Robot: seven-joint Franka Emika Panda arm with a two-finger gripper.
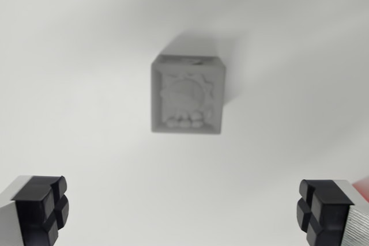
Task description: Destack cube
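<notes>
Gripper (184, 208) fingers stand wide apart at the bottom of the wrist view, holding nothing: one black ribbed pad (41, 207) sits in the lower corner on the wrist view's left, the other pad (322, 210) in the lower corner on the wrist view's right, each backed by a pale metal finger body. A sliver of red (362, 191) shows just behind the pad on the wrist view's right; what it belongs to cannot be told. Beyond the pads, well apart from both, the grey cube (187, 95) lies a little above the middle of the view, roughly centred between the two fingers. Its upper face carries a raised relief inside a square frame, a rounded figure with small lumps along its lower edge, but the view is soft and no writing or brand can be read. Whether one cube rests on another beneath it cannot be told from straight above. A faint shadow (230, 67) falls off its far side toward the wrist view's right. All round it the white table (75, 84) is plain, with open room on every side.
</notes>
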